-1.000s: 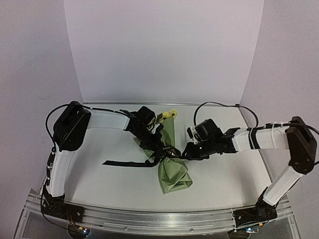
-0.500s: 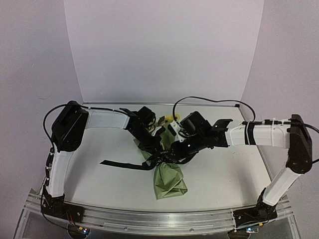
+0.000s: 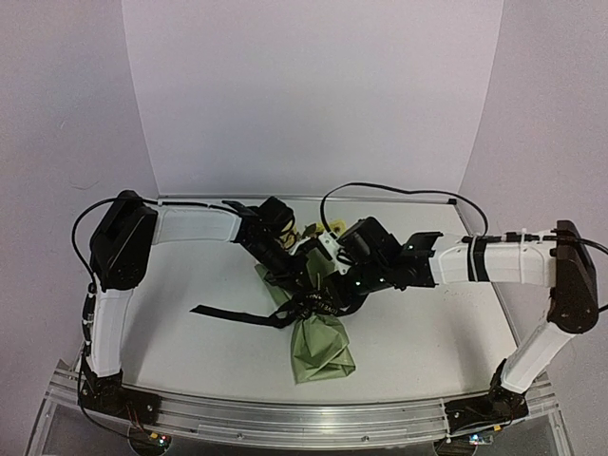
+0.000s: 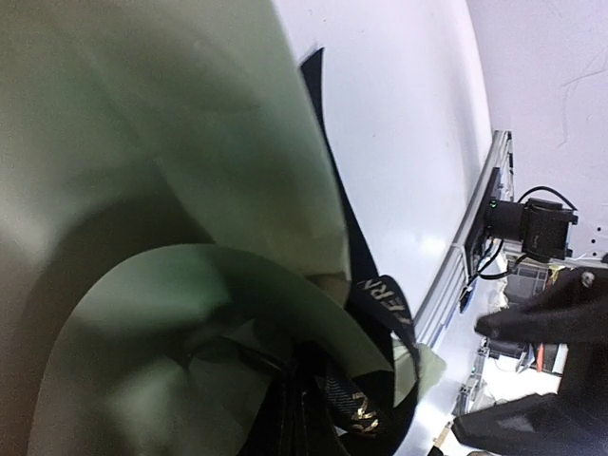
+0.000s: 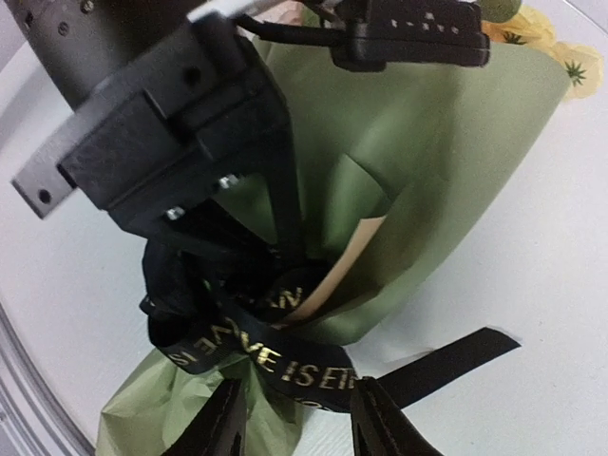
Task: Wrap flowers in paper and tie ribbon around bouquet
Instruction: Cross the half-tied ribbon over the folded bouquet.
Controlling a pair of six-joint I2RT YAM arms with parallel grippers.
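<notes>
Since 1 second ago the right gripper (image 5: 299, 423) has swung left from beside the bouquet (image 3: 318, 342) to its cinched waist, and its jaws now stand apart, astride the lettered ribbon (image 5: 275, 366). At the same wrap the left gripper (image 3: 296, 283) is closed; whether it pinches ribbon is unclear. Mid-worktop (image 3: 427, 332) lies the bouquet, flowers (image 5: 546, 38) far. Tightening likely needs a bite on 1 strand only, clear of paper, pulled level.
</notes>
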